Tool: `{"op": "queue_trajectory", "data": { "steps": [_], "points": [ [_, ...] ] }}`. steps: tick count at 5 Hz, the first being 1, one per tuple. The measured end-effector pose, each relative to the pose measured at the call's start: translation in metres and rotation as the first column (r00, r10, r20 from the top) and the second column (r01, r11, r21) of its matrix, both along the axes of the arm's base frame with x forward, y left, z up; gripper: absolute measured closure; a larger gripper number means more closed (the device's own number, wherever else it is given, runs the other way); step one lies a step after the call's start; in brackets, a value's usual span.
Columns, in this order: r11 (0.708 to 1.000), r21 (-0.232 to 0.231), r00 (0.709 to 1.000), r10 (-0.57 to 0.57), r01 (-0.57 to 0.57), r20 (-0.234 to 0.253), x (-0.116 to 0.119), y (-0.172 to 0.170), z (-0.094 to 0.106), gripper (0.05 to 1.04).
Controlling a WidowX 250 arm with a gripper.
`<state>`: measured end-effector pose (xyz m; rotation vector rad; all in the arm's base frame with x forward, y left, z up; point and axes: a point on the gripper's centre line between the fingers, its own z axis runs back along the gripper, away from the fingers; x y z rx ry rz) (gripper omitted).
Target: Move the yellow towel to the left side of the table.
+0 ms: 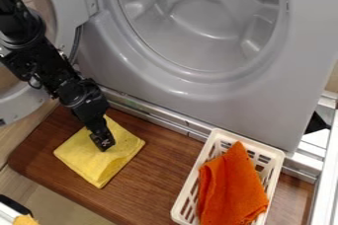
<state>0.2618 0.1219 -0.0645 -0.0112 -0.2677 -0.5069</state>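
"Where's the yellow towel [84, 159]?"

"On the left of the counter [165, 169], under the tool [103, 139]."

"Is that open or closed?"

"Can't tell. The orange cloth [228, 189] lies in the white basket [249, 142], over right."

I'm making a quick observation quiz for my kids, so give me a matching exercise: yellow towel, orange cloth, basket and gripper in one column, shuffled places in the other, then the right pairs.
Things:
1. Yellow towel
2. Orange cloth
3. White slotted basket
4. Black gripper

Places:
A. Right at the yellow towel
B. Directly on the brown wooden tabletop, toward its right end
C. Directly on the brown wooden tabletop, toward its left end
D. Inside the basket

Right pairs: 1-C, 2-D, 3-B, 4-A
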Motion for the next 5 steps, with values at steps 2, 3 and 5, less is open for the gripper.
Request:
{"op": "queue_trajectory", "data": {
  "steps": [2,3,5],
  "points": [
    [1.0,-0.017,1.0,-0.014,0.014,-0.011,0.0,-0.006,0.0,0.084],
    [0.999,-0.038,0.999,-0.034,0.035,0.026,0.003,-0.014,0.021,0.084],
    [0.986,-0.097,0.988,-0.127,0.135,0.09,-0.006,-0.037,0.061,0.084]
  ]
}}
